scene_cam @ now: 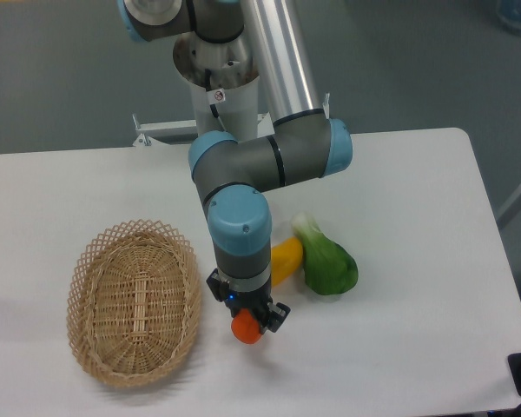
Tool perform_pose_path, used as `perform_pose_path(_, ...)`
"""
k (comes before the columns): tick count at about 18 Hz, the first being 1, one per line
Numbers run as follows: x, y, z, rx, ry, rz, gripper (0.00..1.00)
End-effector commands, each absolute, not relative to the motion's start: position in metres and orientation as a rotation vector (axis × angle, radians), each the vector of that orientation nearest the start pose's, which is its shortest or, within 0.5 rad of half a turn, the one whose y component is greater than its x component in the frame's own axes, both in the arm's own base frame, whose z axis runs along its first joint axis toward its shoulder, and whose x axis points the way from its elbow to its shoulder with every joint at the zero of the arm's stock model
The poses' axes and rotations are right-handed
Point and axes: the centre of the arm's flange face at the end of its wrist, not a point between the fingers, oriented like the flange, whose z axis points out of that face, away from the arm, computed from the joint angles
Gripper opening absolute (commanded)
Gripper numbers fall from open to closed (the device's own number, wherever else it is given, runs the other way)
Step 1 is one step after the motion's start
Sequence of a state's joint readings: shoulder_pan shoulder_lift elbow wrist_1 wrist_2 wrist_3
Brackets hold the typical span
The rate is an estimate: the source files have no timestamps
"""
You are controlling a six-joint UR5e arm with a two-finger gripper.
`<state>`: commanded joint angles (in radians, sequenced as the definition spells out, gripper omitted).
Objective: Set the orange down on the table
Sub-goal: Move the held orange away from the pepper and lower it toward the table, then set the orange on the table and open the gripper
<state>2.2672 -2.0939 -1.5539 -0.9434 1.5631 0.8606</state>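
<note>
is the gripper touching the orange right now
Touching. The fixed camera shows the gripper with its fingers closed on either side of the orange, no gap visible.

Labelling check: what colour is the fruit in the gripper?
Orange-red; the orange shows in the fixed camera view, held in the gripper beside the basket.

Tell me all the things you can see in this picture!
orange: one, orange-red, held in the gripper just right of the basket
basket: one, tan wicker, empty, left side of the table
yellow fruit: one, yellow-orange, middle of the table, partly behind the arm
green vegetable: one, green with a pale stem, right beside the yellow fruit
table: one, white
gripper: one, black, shut on the orange
</note>
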Motion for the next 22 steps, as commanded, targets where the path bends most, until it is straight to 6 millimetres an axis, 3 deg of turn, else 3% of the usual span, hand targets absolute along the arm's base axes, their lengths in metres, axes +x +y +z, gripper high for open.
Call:
perform_pose_path(4,-0.327,0.592,0.239,-3.09,0.25,0.169,0.54)
perform_pose_path(13,-0.317,0.589,0.227,-3.083,0.263,0.186,0.55)
perform_pose_path(22,-0.317,0.59,0.23,-3.075,0.267,0.193,0.63)
